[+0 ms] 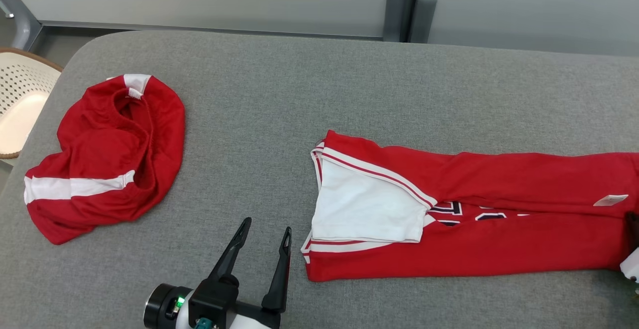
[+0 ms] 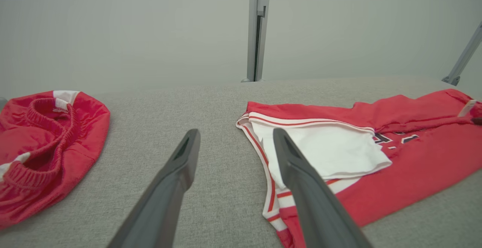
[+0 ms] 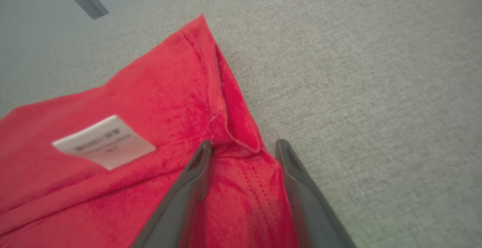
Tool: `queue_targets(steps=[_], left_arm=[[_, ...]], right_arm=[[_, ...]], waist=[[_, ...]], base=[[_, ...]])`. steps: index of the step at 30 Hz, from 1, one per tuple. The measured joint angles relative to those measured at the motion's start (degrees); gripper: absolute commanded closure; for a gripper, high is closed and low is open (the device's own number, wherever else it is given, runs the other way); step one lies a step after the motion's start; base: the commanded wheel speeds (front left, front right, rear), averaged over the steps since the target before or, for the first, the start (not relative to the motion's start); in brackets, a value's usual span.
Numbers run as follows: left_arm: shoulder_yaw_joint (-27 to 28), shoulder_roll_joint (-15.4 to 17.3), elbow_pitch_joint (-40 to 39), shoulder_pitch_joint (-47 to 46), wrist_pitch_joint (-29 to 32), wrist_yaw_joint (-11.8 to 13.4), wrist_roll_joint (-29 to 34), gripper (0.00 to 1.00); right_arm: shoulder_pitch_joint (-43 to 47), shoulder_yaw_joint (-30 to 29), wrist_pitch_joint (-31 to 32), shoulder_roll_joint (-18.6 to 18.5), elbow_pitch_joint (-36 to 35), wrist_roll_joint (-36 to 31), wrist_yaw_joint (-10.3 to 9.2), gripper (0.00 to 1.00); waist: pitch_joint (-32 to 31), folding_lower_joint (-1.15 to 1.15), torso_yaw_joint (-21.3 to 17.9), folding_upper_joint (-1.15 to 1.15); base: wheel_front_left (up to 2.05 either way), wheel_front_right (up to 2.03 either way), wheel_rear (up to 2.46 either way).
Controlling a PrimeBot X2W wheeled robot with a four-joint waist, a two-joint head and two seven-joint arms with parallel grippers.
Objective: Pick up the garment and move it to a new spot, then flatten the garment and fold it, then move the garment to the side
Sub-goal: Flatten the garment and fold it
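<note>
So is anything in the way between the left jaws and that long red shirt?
Nothing visible. Only bare grey table lies between the open left jaws and the red shirt, at its striped end. The bunched red garment sits off on the other side, clear of that path.

A red sports jersey (image 1: 499, 239) lies flat on a grey fabric-covered table (image 1: 279, 94), folded lengthwise into a long band that runs from the table's middle out to its right side. At the band's left end a white panel (image 1: 364, 209), edged with red-and-white striped trim, lies folded on top. Dark lettering (image 1: 447, 209) shows partly between the folded edges. A small white label (image 1: 610, 200) sits near the right end.
</note>
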Motion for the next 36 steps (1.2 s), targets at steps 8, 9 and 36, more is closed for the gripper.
queue_targets(steps=[8,9,36], left_arm=[[2.4,-1.3,0.8,0.7,0.0,-2.6,2.5,0.00],[2.7,-1.4,0.8,0.8,0.0,-2.8,2.7,0.00],[9.4,-6.4,2.6,3.7,0.0,-8.3,6.3,0.00]], right_arm=[[-3.1,3.1,3.2,0.5,2.3,-0.6,0.07,1.00],[-3.3,3.5,3.2,0.5,2.2,-0.6,0.07,1.00],[2.9,10.0,13.7,10.8,-39.5,-16.7,0.01,1.00]], waist=[[0.1,0.00,-1.5,0.00],[0.1,0.00,-1.7,0.00],[-4.1,0.00,-5.9,0.00]], base=[[0.00,0.00,0.00],[0.00,0.00,0.00],[0.00,0.00,0.00]])
